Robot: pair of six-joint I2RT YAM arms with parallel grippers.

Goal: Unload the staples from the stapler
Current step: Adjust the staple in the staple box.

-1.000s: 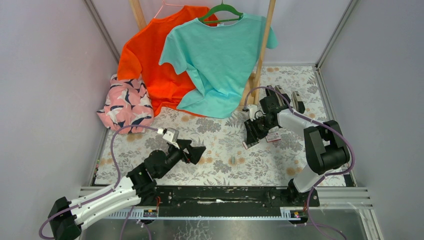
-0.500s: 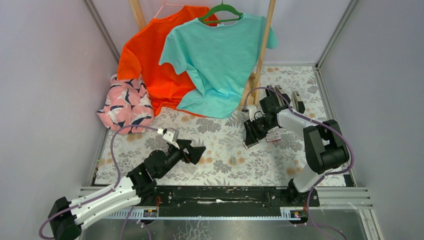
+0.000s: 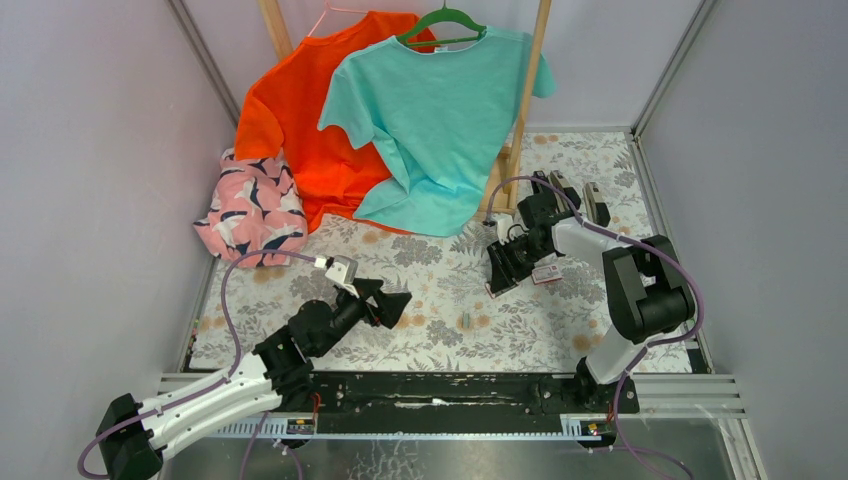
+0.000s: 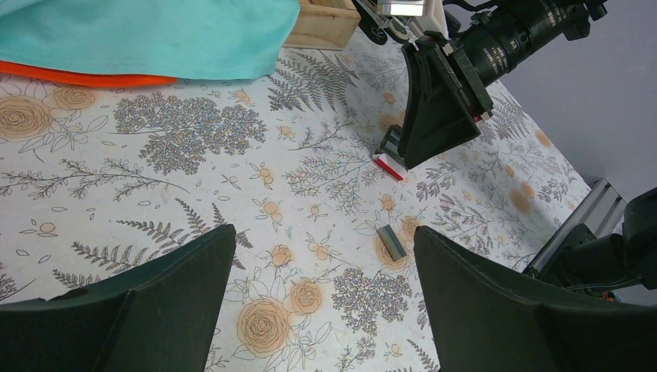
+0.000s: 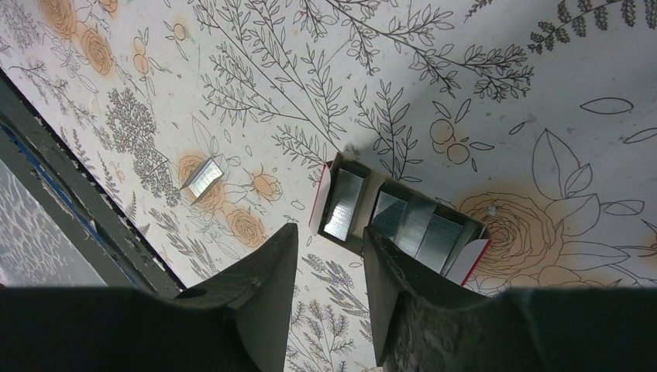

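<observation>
The left claw (image 4: 325, 232) hangs over the floral tabletop (image 4: 155, 194), fingers spread wide on nothing, and just beyond it a short silvery strip of staples (image 4: 391, 242) lies loose between the two claws. Farther right, the right claw (image 3: 498, 272) tips down at a small box (image 5: 320, 200), fingers partly apart and gripping nothing. Only the right wrist view looks inside the box, open with several more strips packed side by side; from above just its white-and-pink outside shows.
</observation>
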